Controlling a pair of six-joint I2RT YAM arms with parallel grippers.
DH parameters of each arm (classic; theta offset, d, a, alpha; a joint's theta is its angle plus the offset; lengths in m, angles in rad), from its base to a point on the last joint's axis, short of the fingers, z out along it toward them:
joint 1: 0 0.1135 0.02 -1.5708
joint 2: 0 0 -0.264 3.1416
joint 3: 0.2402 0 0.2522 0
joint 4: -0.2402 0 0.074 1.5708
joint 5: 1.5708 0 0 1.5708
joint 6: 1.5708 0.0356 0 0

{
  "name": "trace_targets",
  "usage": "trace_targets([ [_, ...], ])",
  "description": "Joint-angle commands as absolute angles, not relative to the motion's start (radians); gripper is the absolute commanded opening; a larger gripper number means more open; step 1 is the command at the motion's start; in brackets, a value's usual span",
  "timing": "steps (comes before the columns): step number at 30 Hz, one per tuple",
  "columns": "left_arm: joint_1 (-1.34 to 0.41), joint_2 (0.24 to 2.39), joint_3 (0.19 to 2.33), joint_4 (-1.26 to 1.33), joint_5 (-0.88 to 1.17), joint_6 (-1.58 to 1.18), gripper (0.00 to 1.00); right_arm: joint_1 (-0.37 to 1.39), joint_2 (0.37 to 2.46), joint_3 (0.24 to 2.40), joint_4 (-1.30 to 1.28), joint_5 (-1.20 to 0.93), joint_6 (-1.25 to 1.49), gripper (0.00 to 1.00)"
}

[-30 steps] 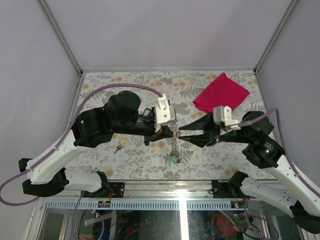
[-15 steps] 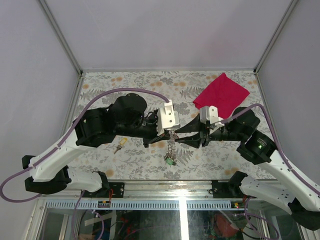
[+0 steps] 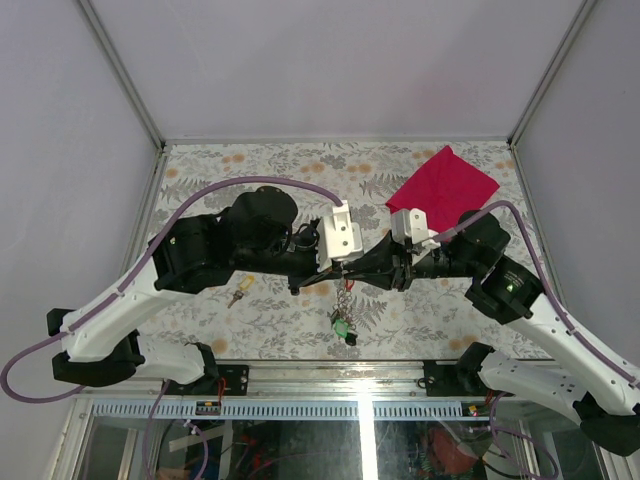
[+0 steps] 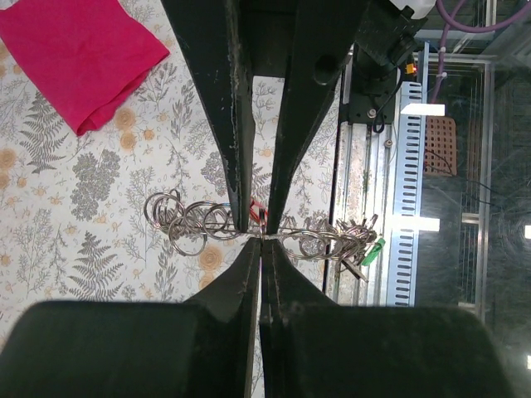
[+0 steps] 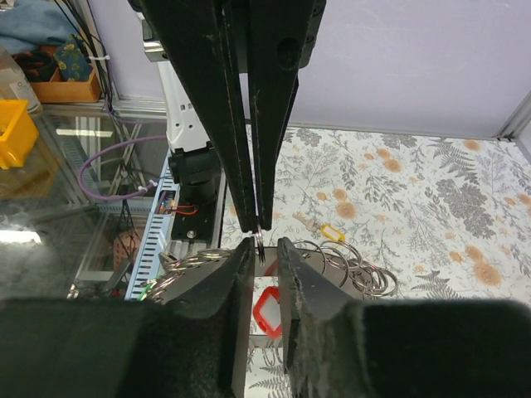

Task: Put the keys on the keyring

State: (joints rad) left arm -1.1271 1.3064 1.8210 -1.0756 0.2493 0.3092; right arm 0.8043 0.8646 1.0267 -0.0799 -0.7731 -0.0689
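Observation:
A chain of metal keyrings hangs from my left gripper, which is shut on one ring near the middle of the chain. My right gripper faces it tip to tip. Its jaws stand narrowly apart on either side of that same ring, with a small gap showing. A red-headed key hangs just below the gripped ring; I cannot tell how it is attached. The yellow-headed key lies on the table to the left, apart from both grippers. A small green tag dangles at the chain's lower end.
A red cloth lies at the back right of the flowered table. Both arms meet over the table's near middle. The table's front edge, with a metal rail, runs just below the hanging chain.
My right gripper has moved left to meet the left gripper's tips, and its jaws have narrowed around the held ring. The left gripper stayed almost in place and the chain still hangs from it.

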Motion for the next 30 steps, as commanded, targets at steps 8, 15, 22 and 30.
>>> trace_targets([
  [8, -1.138, 1.245, 1.82, -0.969, 0.239, 0.29, 0.14, 0.802, 0.814, 0.95, 0.122, -0.789, -0.07, 0.0],
  [15, -1.137, 1.005, 1.606, -0.721, 0.217, 0.118, 0.54, 0.802, 0.683, 0.806, 0.42, -0.763, -0.07, 0.0],
  [22, -1.138, 0.882, 1.488, -0.595, 0.218, 0.007, 0.56, 0.802, 0.657, 0.743, 0.663, -0.821, -0.037, 0.0],
  [30, -1.137, 0.856, 1.408, -0.471, 0.26, -0.001, 0.53, 0.802, 0.657, 0.781, 0.722, -0.879, -0.054, 0.02],
])
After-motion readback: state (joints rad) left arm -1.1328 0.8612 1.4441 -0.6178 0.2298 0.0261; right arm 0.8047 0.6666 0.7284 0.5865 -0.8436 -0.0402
